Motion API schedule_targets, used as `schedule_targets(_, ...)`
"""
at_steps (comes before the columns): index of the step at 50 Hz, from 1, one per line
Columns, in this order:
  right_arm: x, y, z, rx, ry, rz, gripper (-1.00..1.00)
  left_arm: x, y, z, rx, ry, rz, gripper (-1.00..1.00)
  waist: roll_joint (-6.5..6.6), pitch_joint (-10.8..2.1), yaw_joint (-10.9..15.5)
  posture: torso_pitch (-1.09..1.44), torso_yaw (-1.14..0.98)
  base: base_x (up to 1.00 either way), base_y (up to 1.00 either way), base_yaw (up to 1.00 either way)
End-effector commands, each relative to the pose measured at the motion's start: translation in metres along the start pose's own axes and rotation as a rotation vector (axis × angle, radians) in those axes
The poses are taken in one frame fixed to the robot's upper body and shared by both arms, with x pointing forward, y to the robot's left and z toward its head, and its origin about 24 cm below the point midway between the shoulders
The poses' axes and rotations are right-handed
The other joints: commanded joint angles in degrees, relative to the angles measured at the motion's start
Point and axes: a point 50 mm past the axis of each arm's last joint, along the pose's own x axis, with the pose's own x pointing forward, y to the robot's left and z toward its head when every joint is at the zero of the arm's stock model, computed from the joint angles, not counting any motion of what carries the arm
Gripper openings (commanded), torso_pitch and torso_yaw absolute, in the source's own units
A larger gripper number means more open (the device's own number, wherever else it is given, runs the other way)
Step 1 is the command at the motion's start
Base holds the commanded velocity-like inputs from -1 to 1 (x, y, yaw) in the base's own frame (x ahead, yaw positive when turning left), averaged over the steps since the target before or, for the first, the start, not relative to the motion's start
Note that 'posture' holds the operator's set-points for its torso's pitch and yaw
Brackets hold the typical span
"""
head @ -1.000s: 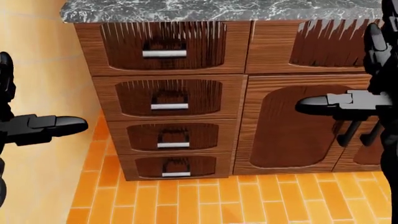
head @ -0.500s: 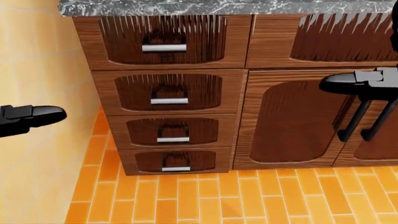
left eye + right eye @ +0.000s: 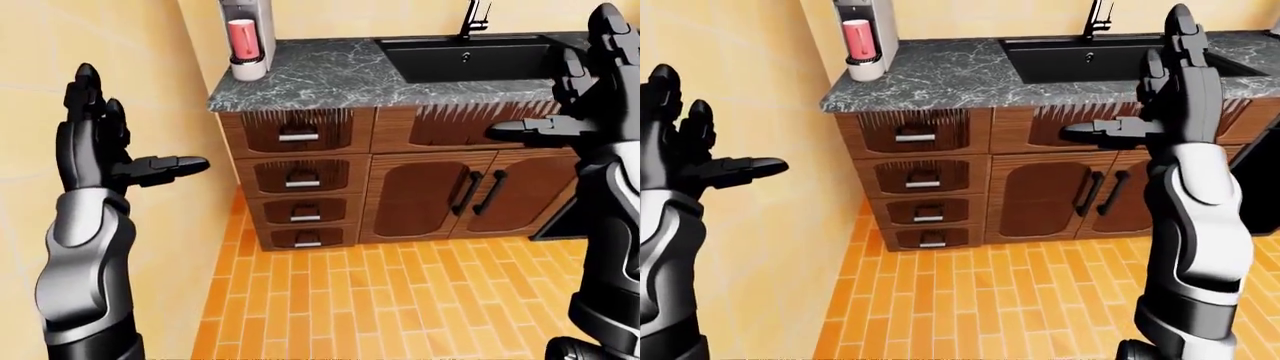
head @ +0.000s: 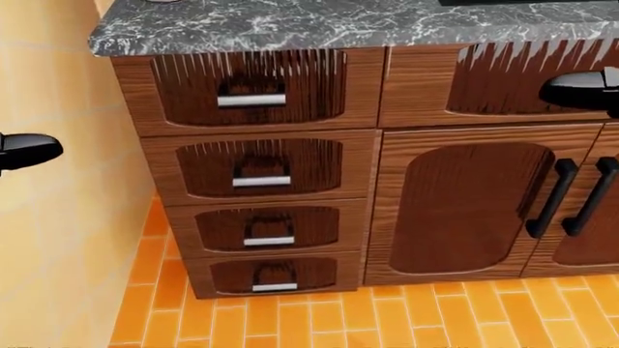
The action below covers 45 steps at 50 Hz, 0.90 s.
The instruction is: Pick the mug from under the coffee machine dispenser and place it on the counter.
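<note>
Red cylindrical mug (image 3: 241,40) under dispenser; grey veined marble counter (image 3: 340,79).

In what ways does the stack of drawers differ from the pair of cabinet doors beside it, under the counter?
The drawers are four wide, low fronts stacked one above another; the cabinet doors are two tall fronts side by side. Each drawer has a short, horizontal, silver handle; each door has a long, upright, black one. In the left-eye view the drawers stand left of the doors. Both are dark wood, shut, under the grey marble counter.

A red mug (image 3: 241,39), grey-veined marble counter (image 3: 340,79), brown wood drawers (image 3: 296,180), orange brick floor (image 3: 400,300).
</note>
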Motion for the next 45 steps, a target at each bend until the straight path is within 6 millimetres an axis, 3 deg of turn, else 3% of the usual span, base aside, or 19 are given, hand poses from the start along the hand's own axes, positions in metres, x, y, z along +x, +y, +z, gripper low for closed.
schedule_targets(1,0.001,0.002,0.02,-0.007,-0.09,0.015,1.0,0.002,0.004,0.019,0.008,-0.089,0.019,1.0,-0.26,-1.09,0.1,0.0,0.0,0.14,0.0,0.0)
schedule_targets(7,0.001,0.003,0.02,-0.019,-0.09,0.021,1.0,0.002,0.006,0.021,0.014,-0.093,0.025,1.0,-1.58,-1.71,0.8,0.0,0.0,0.15,0.0,0.0)
schedule_targets(9,0.001,0.003,0.019,-0.028,-0.091,0.025,1.0,0.002,0.007,0.022,0.013,-0.094,0.025,1.0,-3.19,-1.49,1.0,0.0,0.0,0.16,0.0,0.0)
schedule_targets(11,0.001,0.003,0.02,-0.03,-0.092,0.026,1.0,0.002,0.007,0.023,0.014,-0.096,0.026,1.0,-5.9,-1.58,1.2,0.0,0.0,0.16,0.0,0.0)
schedule_targets(12,0.001,0.003,0.02,-0.029,-0.093,0.026,1.0,0.002,0.008,0.024,0.014,-0.098,0.028,1.0,-3.92,-1.39,0.5,0.0,0.0,0.16,0.0,0.0)
schedule_targets(14,0.001,0.003,0.02,-0.032,-0.092,0.025,1.0,0.003,0.01,0.025,0.016,-0.1,0.032,1.0,-5.19,-1.01,0.5,0.0,0.0,0.16,0.0,0.0)
schedule_targets(16,0.001,0.003,0.02,-0.032,-0.091,0.026,1.0,0.003,0.01,0.026,0.018,-0.102,0.035,1.0,-4.55,-1.53,0.1,0.0,0.0,0.16,0.0,0.0)
schedule_targets(20,0.001,0.003,0.02,-0.03,-0.09,0.031,1.0,0.003,0.011,0.028,0.02,-0.107,0.038,1.0,-2.47,-0.39,0.0,0.0,0.0,0.16,0.0,0.0)
schedule_targets(22,0.002,0.003,0.021,-0.03,-0.089,0.028,1.0,0.003,0.012,0.029,0.021,-0.107,0.041,1.0,-0.79,-0.47,-0.3,0.0,0.0,0.16,0.0,0.0)
schedule_targets(24,0.002,0.002,0.021,-0.031,-0.088,0.026,1.0,0.003,0.012,0.029,0.021,-0.107,0.039,1.0,2.61,-1.71,-0.5,0.0,0.0,0.16,0.0,0.0)
schedule_targets(25,0.002,0.002,0.021,-0.029,-0.088,0.027,1.0,0.003,0.012,0.029,0.022,-0.108,0.038,1.0,1.53,-1.8,-0.3,0.0,0.0,0.16,0.0,0.0)
schedule_targets(27,0.002,0.002,0.021,-0.03,-0.088,0.028,1.0,0.003,0.012,0.03,0.022,-0.11,0.038,1.0,1.8,-0.99,0.0,0.0,0.0,0.15,0.0,0.0)
schedule_targets(30,0.001,0.002,0.022,-0.03,-0.088,0.028,1.0,0.003,0.012,0.03,0.022,-0.109,0.037,1.0,0.49,-1.5,0.4,0.0,0.0,0.16,0.0,0.0)
schedule_targets(34,0.001,0.002,0.022,-0.032,-0.09,0.026,1.0,0.002,0.012,0.03,0.022,-0.11,0.038,1.0,-1.83,-1.07,0.6,0.0,0.0,0.15,0.0,0.0)
schedule_targets(36,0.001,0.002,0.022,-0.032,-0.09,0.026,1.0,0.002,0.012,0.03,0.024,-0.113,0.04,1.0,-3.78,-1.22,0.9,0.0,0.0,0.16,0.0,0.0)
schedule_targets(38,0.001,0.002,0.022,-0.032,-0.089,0.028,1.0,0.003,0.012,0.031,0.029,-0.115,0.039,1.0,-7.44,-2.23,0.9,0.0,0.0,0.15,0.0,0.0)
schedule_targets(39,0.001,0.002,0.022,-0.031,-0.09,0.028,1.0,0.003,0.012,0.031,0.029,-0.116,0.039,1.0,-4.79,-1.63,0.4,0.0,0.0,0.16,0.0,0.0)
schedule_targets(41,0.001,0.002,0.022,-0.032,-0.09,0.028,1.0,0.003,0.013,0.03,0.029,-0.115,0.04,1.0,-5.63,-1.52,0.4,0.0,0.0,0.16,0.0,0.0)
schedule_targets(45,0.002,0.002,0.023,-0.034,-0.089,0.026,1.0,0.003,0.013,0.032,0.026,-0.118,0.043,1.0,-3.71,-1.36,0.2,0.0,0.0,0.16,0.0,0.0)
